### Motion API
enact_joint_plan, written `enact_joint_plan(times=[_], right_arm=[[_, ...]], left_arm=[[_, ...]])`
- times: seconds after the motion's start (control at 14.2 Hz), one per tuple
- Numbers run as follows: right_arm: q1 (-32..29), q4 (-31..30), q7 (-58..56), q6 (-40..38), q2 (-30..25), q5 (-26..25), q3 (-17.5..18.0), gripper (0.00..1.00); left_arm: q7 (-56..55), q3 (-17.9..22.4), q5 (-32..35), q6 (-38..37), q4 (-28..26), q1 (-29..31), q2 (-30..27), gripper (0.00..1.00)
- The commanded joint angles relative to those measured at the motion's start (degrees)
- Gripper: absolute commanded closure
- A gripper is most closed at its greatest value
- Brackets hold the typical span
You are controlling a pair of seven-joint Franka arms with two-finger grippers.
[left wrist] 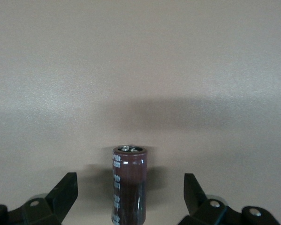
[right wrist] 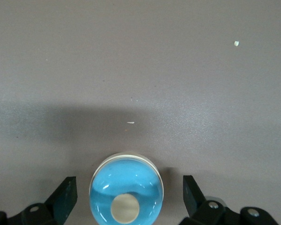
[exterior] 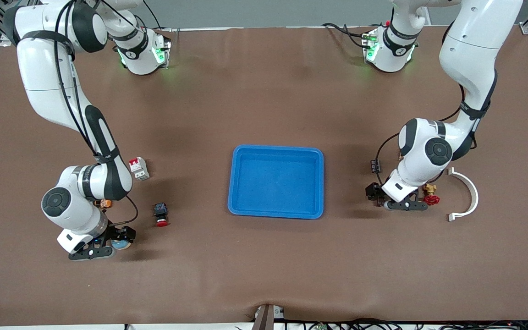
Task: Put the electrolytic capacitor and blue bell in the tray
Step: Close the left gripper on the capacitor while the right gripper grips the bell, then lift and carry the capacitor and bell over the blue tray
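The bright-blue tray (exterior: 277,148) lies in the middle of the table with nothing in it. My left gripper (exterior: 394,204) is low over the table toward the left arm's end. In the left wrist view it (left wrist: 130,185) is open, with the dark brown electrolytic capacitor (left wrist: 129,187) between its fingers and apart from both. The front view hides the capacitor. My right gripper (exterior: 112,245) is low toward the right arm's end. In the right wrist view it (right wrist: 129,187) is open around the blue bell (right wrist: 126,194), which also shows in the front view (exterior: 120,244).
A red-and-white breaker (exterior: 139,168), a red push button (exterior: 161,215) and a small orange part (exterior: 105,203) lie near the right arm. A red-handled brass valve (exterior: 430,197) and a white curved bracket (exterior: 468,195) lie beside the left gripper.
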Motion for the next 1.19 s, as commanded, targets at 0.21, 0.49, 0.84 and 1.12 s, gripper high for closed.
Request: enact_joint_plan(times=[0.21,0.49,0.84,1.12], right_arm=[[-0.3,1.1,-0.9,0.2,0.7,0.5,0.3,0.00],[-0.3,1.1,-0.9,0.2,0.7,0.5,0.3,0.15],[-0.3,1.1,-1.5,0.3,0.6,0.5,0.3,0.42],[0.0,1.4,-2.8,-0.8,0.4,0.8,0.4,0.59]], left_arm=[[-0.6,0.3,1.5,0.1,0.8,0.3,0.9,0.44],[-0.8,0.4,2.4,-0.3,0.3,0.4,0.5,1.00],[-0.9,0.4,2.4,-0.3,0.3,0.4,0.5,1.00],[-5.3,0.3,2.4,-0.8,0.9,-0.1,-0.6,1.00]])
